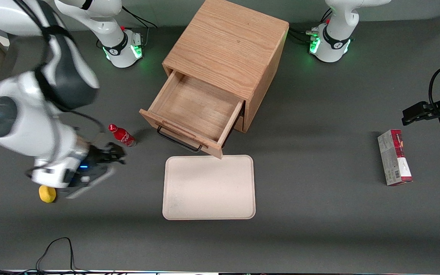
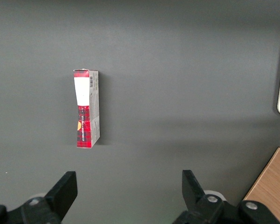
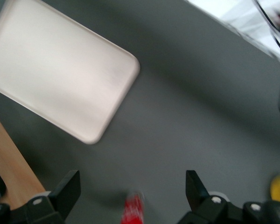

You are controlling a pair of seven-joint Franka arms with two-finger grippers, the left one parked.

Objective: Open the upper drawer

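The oak cabinet (image 1: 227,49) stands at the middle of the table. Its upper drawer (image 1: 193,112) is pulled far out, showing a shallow bare wooden interior; its dark bar handle (image 1: 178,140) hangs on the light wood front. The lower drawer is hidden under it. My gripper (image 1: 115,152) is open and empty, held away from the drawer toward the working arm's end of the table, just nearer the front camera than a small red bottle (image 1: 122,135). In the right wrist view the gripper (image 3: 133,191) is spread wide with the red bottle (image 3: 133,210) between the fingers' lines.
A beige tray (image 1: 208,187) lies in front of the open drawer, also in the right wrist view (image 3: 60,79). A yellow object (image 1: 47,193) lies under my arm. A red and white carton (image 1: 394,157) lies toward the parked arm's end, also in the left wrist view (image 2: 86,108).
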